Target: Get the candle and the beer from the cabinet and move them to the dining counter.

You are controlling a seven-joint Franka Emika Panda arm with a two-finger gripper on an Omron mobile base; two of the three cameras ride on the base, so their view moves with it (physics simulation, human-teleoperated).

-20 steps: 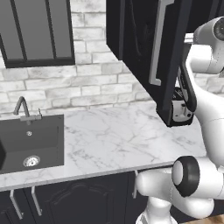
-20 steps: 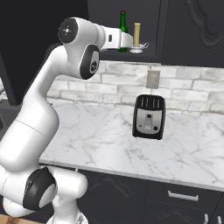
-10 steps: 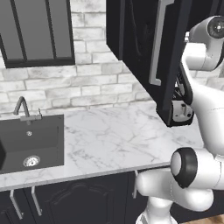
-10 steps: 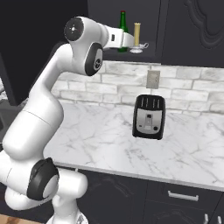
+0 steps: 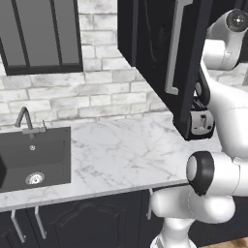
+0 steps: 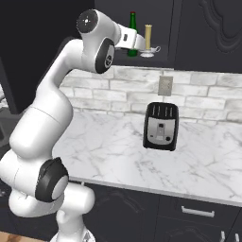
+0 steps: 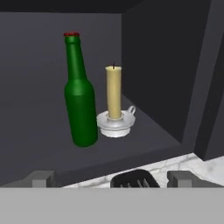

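Inside the open black cabinet (image 7: 166, 65) the beer (image 7: 81, 96), a green bottle with a red cap, stands upright on the shelf. The candle (image 7: 114, 92) is just to its right, a pale-yellow stick in a small round white holder. My gripper (image 7: 111, 179) is open and hovers in front of the shelf edge, a little short of both, with nothing between its fingers. In the right base view the beer (image 6: 133, 30) and candle (image 6: 148, 35) stand side by side right behind my gripper (image 6: 141, 43). The cabinet door (image 5: 162, 63) hangs open. The dining counter is out of view.
A black toaster (image 6: 160, 126) sits on the marble worktop (image 6: 108, 142) below the cabinet, under a wall outlet (image 6: 165, 86). A black sink (image 5: 31, 157) with a faucet (image 5: 24, 118) lies to the left. A glass-fronted cabinet (image 5: 41, 34) hangs above the sink.
The arm's upper joints have shifted slightly up and toward the cabinet. The beer and candle have not moved, and the gripper stays open.
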